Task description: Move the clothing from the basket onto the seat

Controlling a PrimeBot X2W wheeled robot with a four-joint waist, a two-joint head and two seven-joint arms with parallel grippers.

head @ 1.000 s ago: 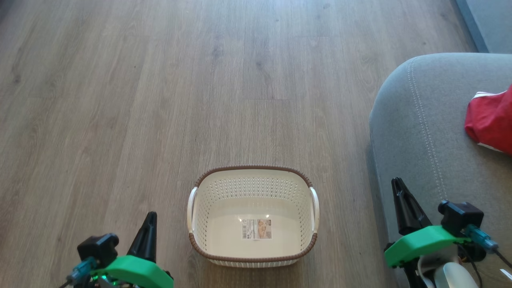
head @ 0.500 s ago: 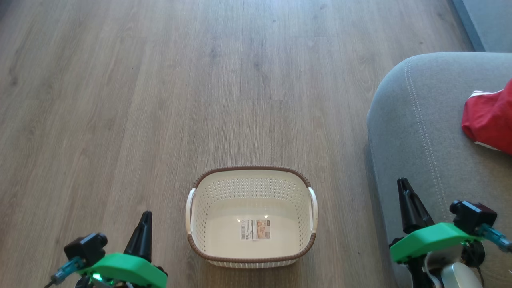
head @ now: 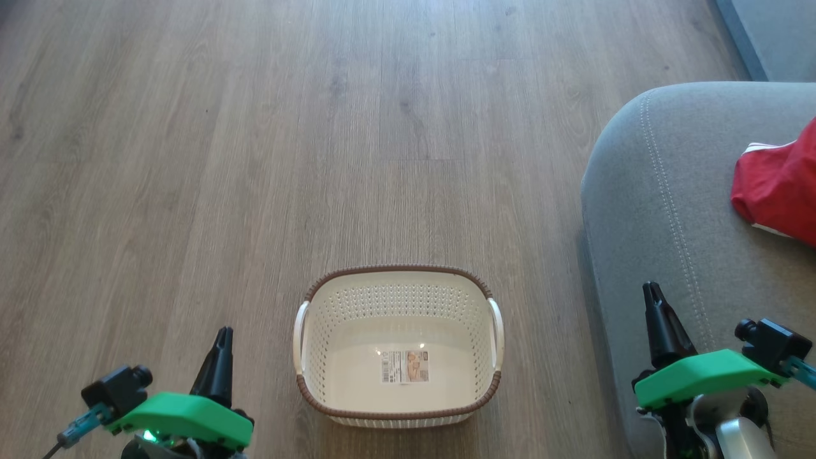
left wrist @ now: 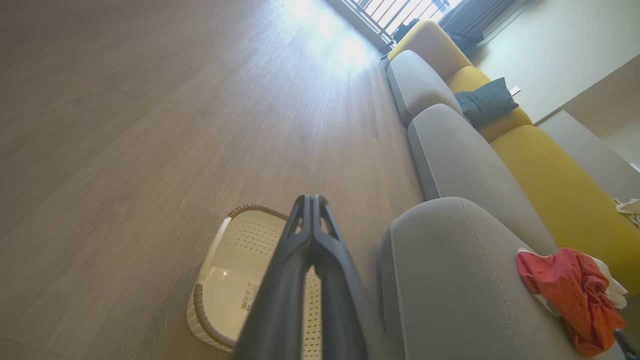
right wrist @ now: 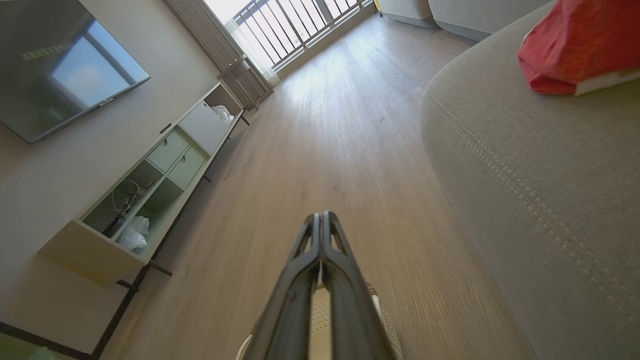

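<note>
Dark jaws together on both arms, nothing held.
My left gripper [head: 218,363] and right gripper [head: 660,322] flank the basket [head: 398,269] at lower centre, bare but for its label [head: 405,366]; the red clothing [head: 774,185] lies up at the right edge on the grey seat [head: 663,210], beyond my right gripper, the nearer arm. I judge the red clothing still left to fetch.
</note>
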